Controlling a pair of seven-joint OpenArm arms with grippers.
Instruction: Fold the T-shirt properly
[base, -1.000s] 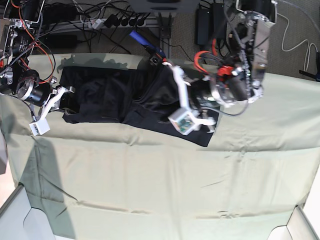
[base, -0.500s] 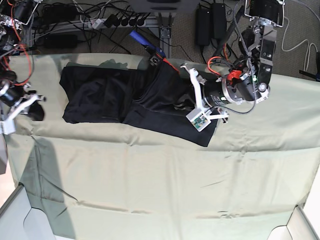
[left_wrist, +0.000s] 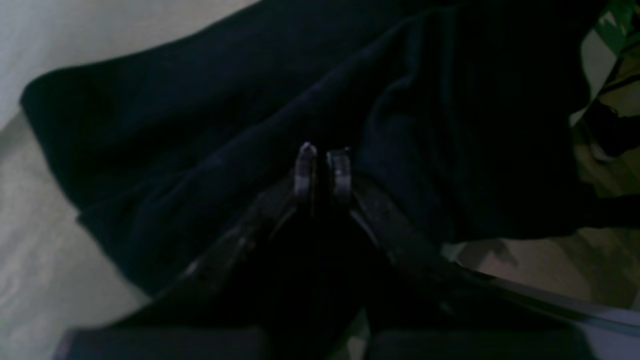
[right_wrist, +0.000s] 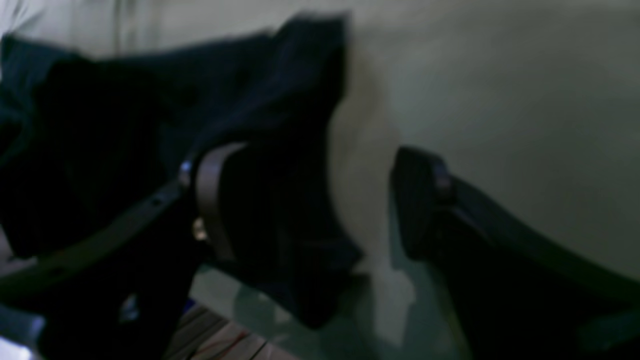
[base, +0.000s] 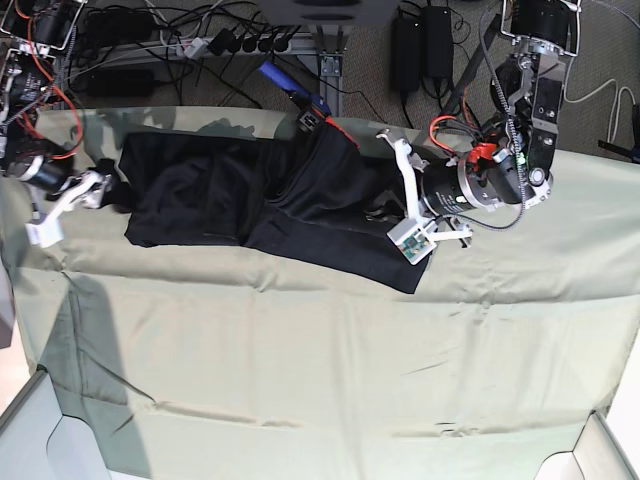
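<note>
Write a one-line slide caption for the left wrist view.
Left pincer shut on a fold of the black T-shirt, lying on the pale green cloth.

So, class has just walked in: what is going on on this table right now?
A two-armed robot is folding a crumpled black cotton T-shirt on a pale green table cloth. The left end effector is pinched shut on the shirt's fabric. The right end effector stands open at the shirt's other end, gripping nothing.
</note>
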